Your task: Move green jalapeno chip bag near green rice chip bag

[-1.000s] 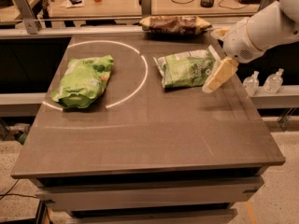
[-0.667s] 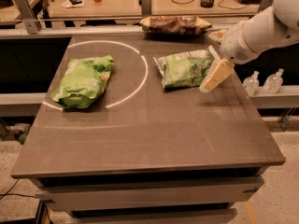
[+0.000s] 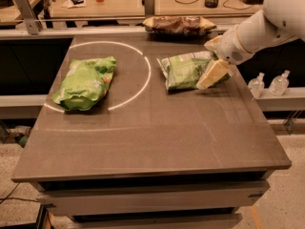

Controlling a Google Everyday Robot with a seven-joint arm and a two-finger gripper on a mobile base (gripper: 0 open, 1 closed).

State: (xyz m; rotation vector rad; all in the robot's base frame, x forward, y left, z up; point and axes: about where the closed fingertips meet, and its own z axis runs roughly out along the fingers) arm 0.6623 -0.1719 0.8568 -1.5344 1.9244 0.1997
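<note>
Your brown worktop (image 3: 157, 128) carries a white arc (image 3: 147, 75); wooden desk (image 3: 125, 5) behind, speckled floor (image 3: 286, 202) below. Gripper (image 3: 213, 73) over worktop's right rear.

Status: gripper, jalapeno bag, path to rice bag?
Gripper at right end of green jalapeno chip bag. Far left: green rice chip bag. Behind: brown bag, off path.

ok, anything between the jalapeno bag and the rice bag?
Only bare table and a white arc, per camera view. Gripper sits at the jalapeno bag's right end.
</note>
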